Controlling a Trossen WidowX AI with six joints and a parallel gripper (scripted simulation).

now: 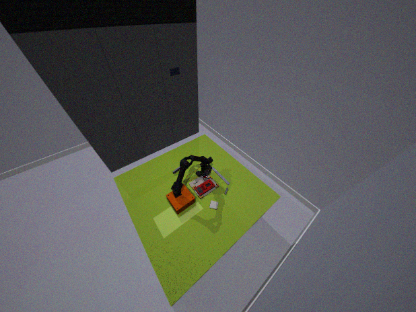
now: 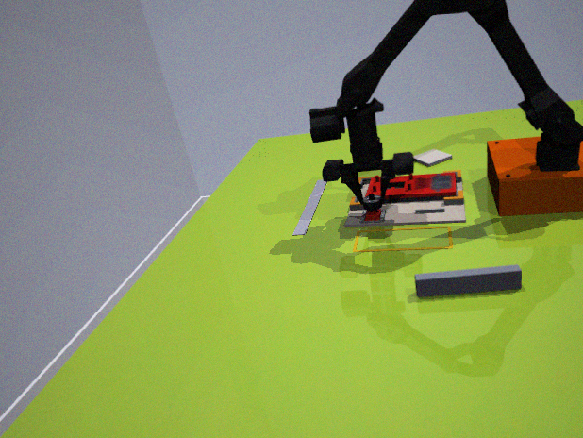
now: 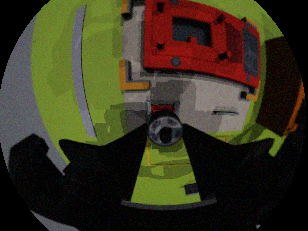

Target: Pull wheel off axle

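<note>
The wheel (image 2: 372,202) (image 3: 165,130) is a small dark and grey round piece low over the red axle block (image 2: 374,215) (image 3: 162,107), at the board's front left corner in the exterior view. My gripper (image 1: 204,175) (image 2: 373,206) (image 3: 164,127) points down and is shut on the wheel, a finger on either side. The wheel looks level and seated on the axle; the axle is mostly hidden by the fingers. The marked area, a thin orange rectangle (image 2: 403,249) (image 3: 170,164), lies on the green table just in front of the board in the exterior view.
The light board (image 2: 401,218) (image 3: 210,101) carries a raised red panel (image 2: 424,190) (image 3: 157,61) with upright pegs, close to the gripper. A pale strip (image 2: 310,208) (image 3: 78,64) lies beyond its left end. A grey bar (image 2: 468,281), a white tile (image 2: 433,157) (image 1: 213,204) and my orange base (image 2: 519,189) (image 1: 180,199) stand around.
</note>
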